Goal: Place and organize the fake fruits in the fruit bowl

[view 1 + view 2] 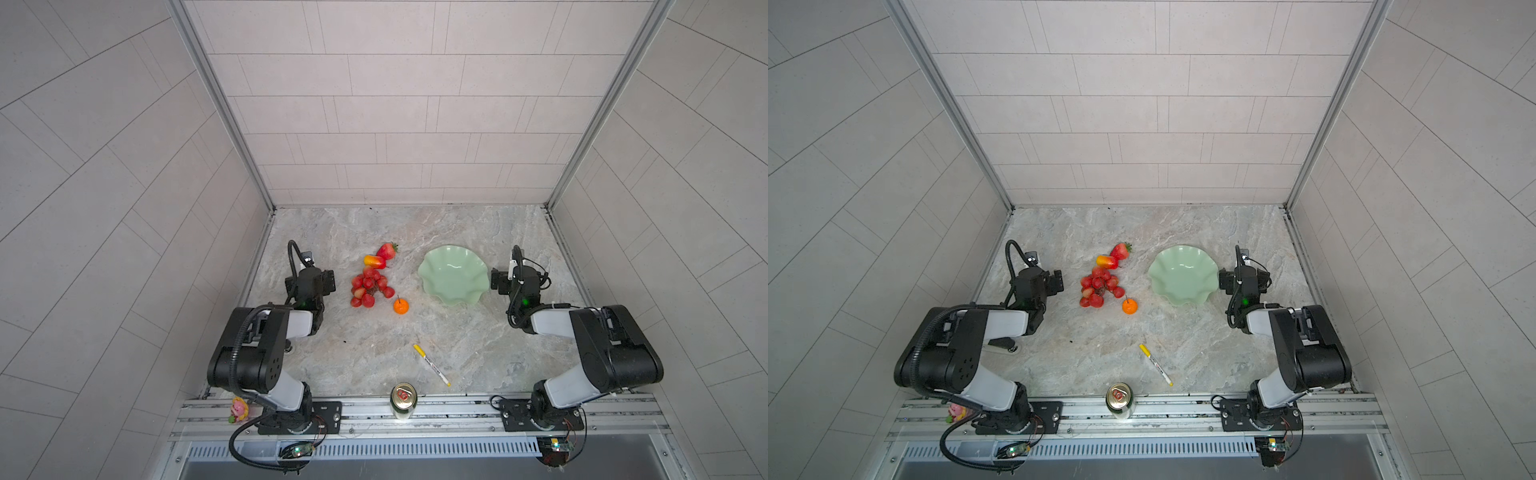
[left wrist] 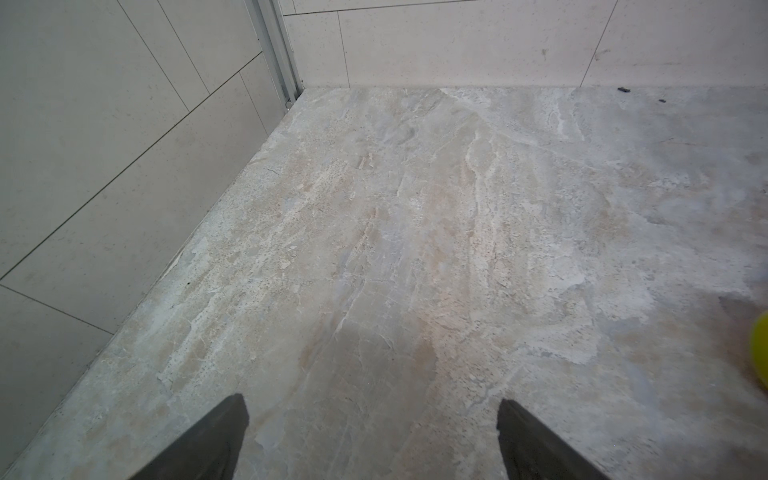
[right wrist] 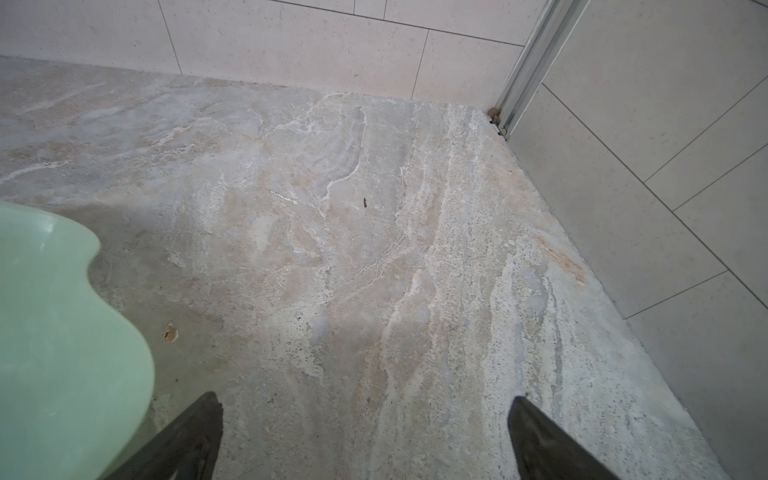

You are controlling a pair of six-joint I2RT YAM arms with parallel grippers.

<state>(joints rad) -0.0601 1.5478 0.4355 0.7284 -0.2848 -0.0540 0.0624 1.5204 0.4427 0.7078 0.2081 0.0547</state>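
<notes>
Setting: marble-look tabletop (image 1: 457, 332), pale tiled walls on 3 sides, alu rail (image 1: 457, 409) along the near edge.
Bowl: mint-green fruit bowl (image 1: 451, 276) w/ wavy rim, upright on tabletop, right of centre in both top views. Part of its rim also shows in the right wrist view (image 3: 62, 311).
Fruits: all 4 lie on tabletop left of the bowl, outside it and apart from it.
Berries: red berry cluster (image 1: 368, 286), middle of the group.
Oblong: yellow-red oblong fruit (image 1: 374, 261) at cluster's far end, touching or nearly so.
Strawberry: strawberry (image 1: 386, 250) just beyond the oblong fruit, against it, green leaves on the bowl side.
Orange: small orange (image 1: 400, 306), stem up, just beside cluster's near-right end.
L arm: left end effector (image 2: 372, 405) has fingers apart, nothing btwn them, low over bare tabletop just left of the fruits.
R arm: right end effector (image 3: 365, 397) has fingers wide apart, nothing btwn them, just right of the bowl, close beside the rim; contact can't be told.
Clutter: yellow-capped marker pen (image 1: 431, 365) lies diagonal nr front centre. Gold-topped drink can (image 1: 403, 400) stands upright at the near edge by the rail. Small pink toy (image 1: 240, 409) sits on the rail by the L arm base.
</notes>
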